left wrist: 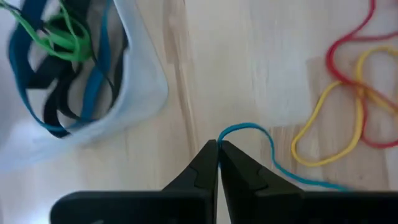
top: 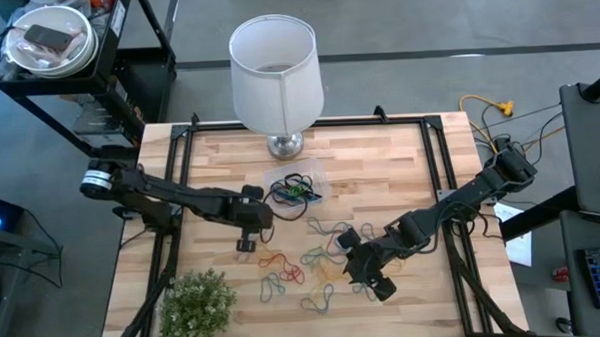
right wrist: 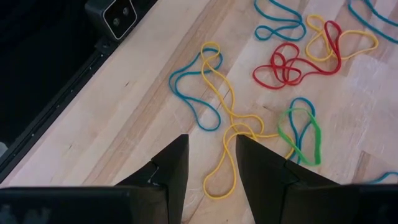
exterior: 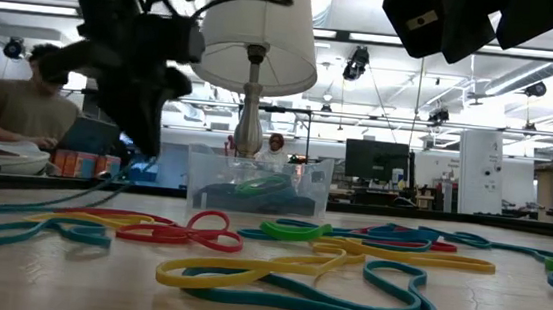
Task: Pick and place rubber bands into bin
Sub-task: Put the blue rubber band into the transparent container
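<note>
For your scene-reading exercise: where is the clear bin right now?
In the high view the bin sits mid-table, just in front of the lamp base, with the shut left gripper close by at its front left and loose rubber bands scattered nearer the front edge.

So it's a light wood-plank table (top: 400,165). A white lamp (top: 275,74) stands at the middle of the far edge, with a clear bin (top: 299,186) just in front of its base. Loose rubber bands (top: 304,268) in red, yellow, blue and green are scattered around the middle toward the near edge, and a small leafy plant (top: 198,304) sits in the near left corner.
</note>
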